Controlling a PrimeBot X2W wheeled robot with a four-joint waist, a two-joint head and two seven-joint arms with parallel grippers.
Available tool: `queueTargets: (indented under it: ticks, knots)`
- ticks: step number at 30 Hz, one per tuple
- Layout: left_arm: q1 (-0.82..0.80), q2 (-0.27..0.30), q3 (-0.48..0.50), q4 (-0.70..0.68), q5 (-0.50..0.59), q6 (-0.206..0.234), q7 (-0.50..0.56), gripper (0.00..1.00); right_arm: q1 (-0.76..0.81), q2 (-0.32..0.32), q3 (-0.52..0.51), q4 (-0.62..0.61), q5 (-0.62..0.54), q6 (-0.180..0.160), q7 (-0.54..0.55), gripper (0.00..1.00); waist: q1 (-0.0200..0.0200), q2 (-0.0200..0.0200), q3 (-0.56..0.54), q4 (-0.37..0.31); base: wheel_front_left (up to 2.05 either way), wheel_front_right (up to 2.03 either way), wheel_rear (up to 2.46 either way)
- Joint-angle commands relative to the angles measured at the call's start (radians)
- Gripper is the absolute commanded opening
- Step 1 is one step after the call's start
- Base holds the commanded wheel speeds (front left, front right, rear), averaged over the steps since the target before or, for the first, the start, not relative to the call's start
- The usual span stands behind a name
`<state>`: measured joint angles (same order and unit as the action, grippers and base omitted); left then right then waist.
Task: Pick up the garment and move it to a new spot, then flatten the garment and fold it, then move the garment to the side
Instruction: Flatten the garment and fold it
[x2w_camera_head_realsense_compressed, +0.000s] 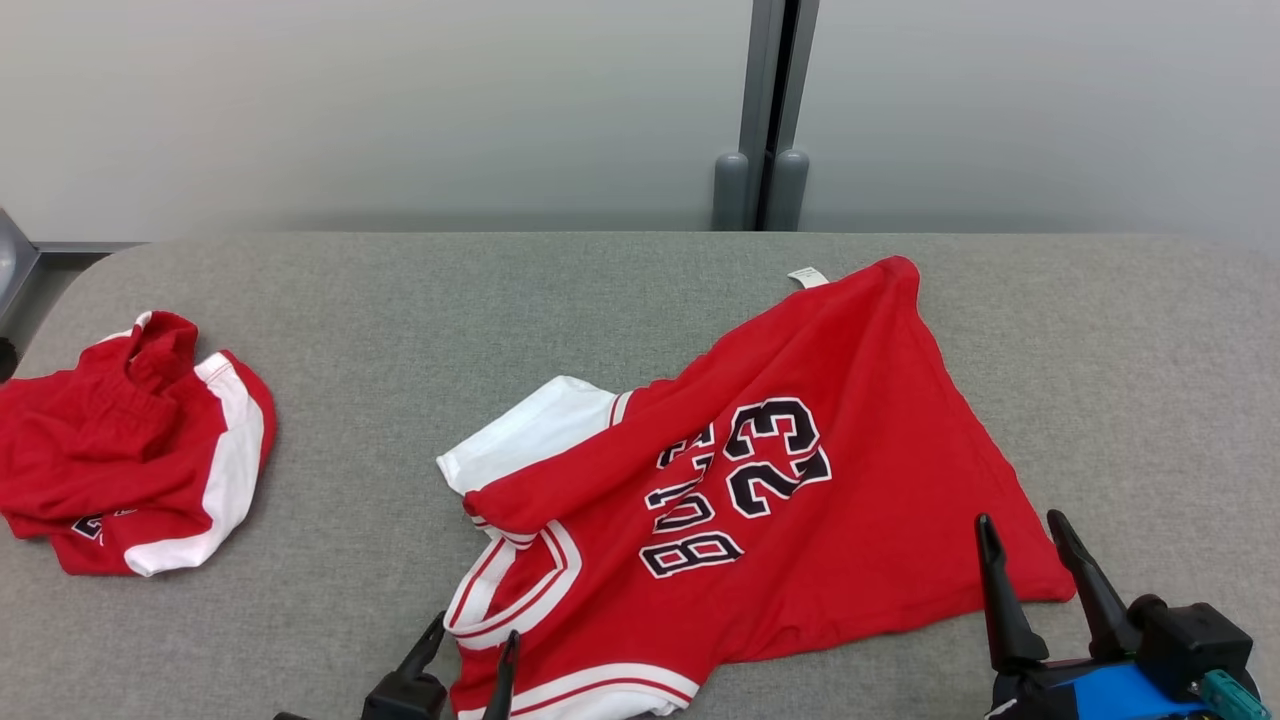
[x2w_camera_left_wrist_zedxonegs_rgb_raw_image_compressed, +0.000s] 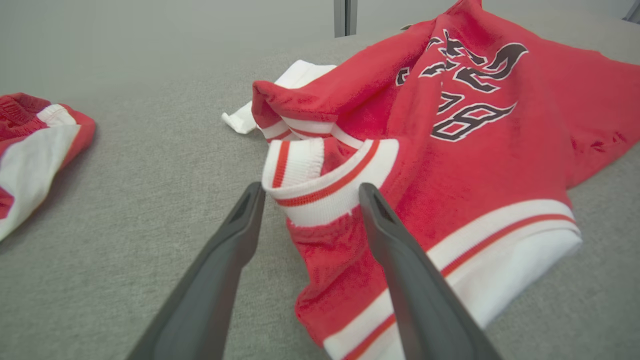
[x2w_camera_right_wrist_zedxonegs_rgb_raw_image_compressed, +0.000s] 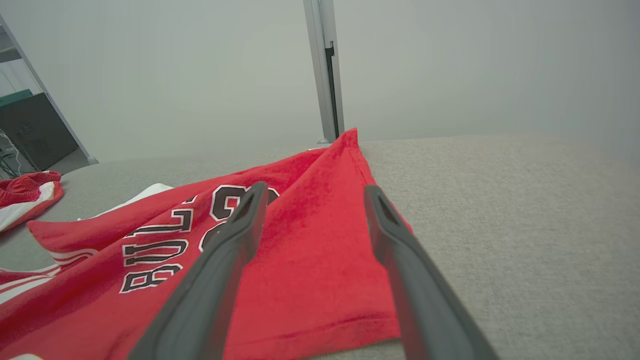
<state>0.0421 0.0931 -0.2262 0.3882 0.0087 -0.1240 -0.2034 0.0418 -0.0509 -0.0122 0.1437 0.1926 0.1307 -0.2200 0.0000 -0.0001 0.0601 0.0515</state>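
Note:
A red garment (x2w_camera_head_realsense_compressed: 790, 500), a jersey with white trim and the number 23, lies partly spread and rumpled on the grey table (x2w_camera_head_realsense_compressed: 600, 290). My left gripper (x2w_camera_head_realsense_compressed: 470, 640) is open at the bottom edge, its fingers astride the jersey's striped white collar (x2w_camera_left_wrist_zedxonegs_rgb_raw_image_compressed: 325, 185). My right gripper (x2w_camera_head_realsense_compressed: 1030, 535) is open over the jersey's near right corner, nothing between its fingers. In the right wrist view that gripper (x2w_camera_right_wrist_zedxonegs_rgb_raw_image_compressed: 310, 192) points along the garment (x2w_camera_right_wrist_zedxonegs_rgb_raw_image_compressed: 310, 240) toward its far peak.
A second red and white garment (x2w_camera_head_realsense_compressed: 130, 440) lies bunched at the table's left edge, also seen as a bundle (x2w_camera_left_wrist_zedxonegs_rgb_raw_image_compressed: 35, 145) in the left wrist view. A grey post (x2w_camera_head_realsense_compressed: 765, 110) stands behind the table against pale wall panels.

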Motion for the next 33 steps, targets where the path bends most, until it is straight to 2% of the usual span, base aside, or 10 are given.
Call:
queueTargets:
  ticks: [1, 7, 8, 9, 13, 25, 32, 33]
  knots:
    - [0.013, 0.008, -0.006, 0.008, -0.011, -0.004, 0.014, 1.00, -0.005, 0.000, -0.006, -0.004, -0.007, 0.000, 0.002, 1.00, 0.0000, 0.0001, 0.002, -0.002, 0.00, 0.00, 0.00]
    - [-0.017, 0.006, -0.056, 0.055, -0.075, -0.008, 0.070, 1.00, -0.016, 0.000, 0.000, 0.009, 0.001, 0.000, -0.001, 1.00, 0.0000, 0.0001, 0.013, -0.017, 0.00, 0.00, 0.00]
    - [-0.030, 0.009, -0.067, 0.059, -0.078, -0.006, 0.070, 0.47, -0.020, 0.000, 0.003, 0.012, 0.002, 0.000, -0.002, 1.00, 0.0000, 0.0001, 0.014, -0.021, 0.00, 0.00, 0.00]
    - [-0.042, 0.011, -0.075, 0.065, -0.082, -0.006, 0.067, 0.00, -0.022, 0.000, 0.006, 0.014, 0.003, 0.000, -0.003, 1.00, 0.0000, 0.0001, 0.016, -0.025, 0.00, 0.00, 0.00]
    - [-0.094, 0.020, -0.095, 0.080, -0.098, -0.006, 0.044, 0.00, -0.029, 0.000, 0.007, 0.024, 0.008, 0.000, -0.009, 1.00, 0.0000, 0.0001, 0.022, -0.040, 0.00, 0.00, 0.00]
    - [-0.390, 0.053, -0.037, 0.153, -0.141, -0.002, 0.021, 0.00, -0.109, 0.000, 0.000, 0.052, -0.008, 0.000, -0.020, 1.00, 0.0000, 0.0001, 0.093, -0.115, 0.00, 0.00, 0.00]
    - [-0.497, 0.065, -0.037, 0.302, -0.138, 0.001, 0.003, 0.00, -0.158, 0.000, 0.003, 0.096, 0.006, 0.000, -0.034, 1.00, 0.0000, 0.0001, 0.133, -0.160, 0.00, 0.00, 0.00]
    - [-0.503, 0.064, -0.038, 0.324, -0.138, 0.003, -0.005, 0.22, -0.160, 0.000, 0.004, 0.102, 0.006, 0.000, -0.037, 1.00, 0.0000, 0.0001, 0.134, -0.160, 0.00, 0.00, 0.00]
